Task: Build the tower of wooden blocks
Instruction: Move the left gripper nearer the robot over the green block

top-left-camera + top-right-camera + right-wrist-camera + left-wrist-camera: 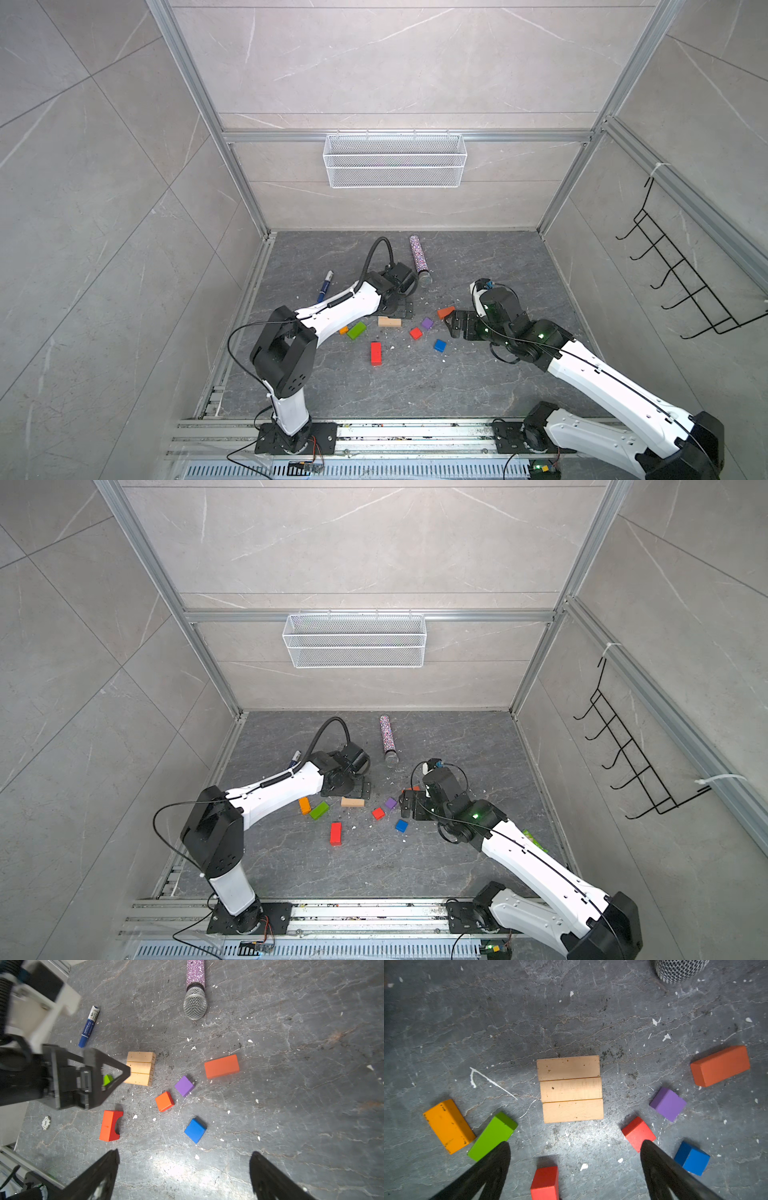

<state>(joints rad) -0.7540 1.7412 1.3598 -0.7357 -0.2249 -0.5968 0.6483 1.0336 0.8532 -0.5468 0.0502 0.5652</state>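
Three tan wood blocks [571,1088] lie side by side in one flat layer, with nothing on top; in both top views they show as one tan slab [389,321] [352,801]. No tower shows in any view. Loose around them lie an orange oblong [448,1126], a green oblong [493,1136], a red oblong [545,1183], a red cube [636,1132], a purple cube [668,1103], a blue cube [692,1158] and a dark orange oblong [720,1066]. My left gripper [575,1144] hangs open just behind the tan blocks, holding nothing. My right gripper [185,1152] is open and empty, right of the cubes [451,322].
A glittery-handled microphone [419,259] lies at the back of the floor, with a blue marker pen [325,286] to its left. A green packet [534,839] peeks out beside the right arm. A white mesh basket [395,160] hangs on the back wall and a black hook rack [681,270] on the right wall.
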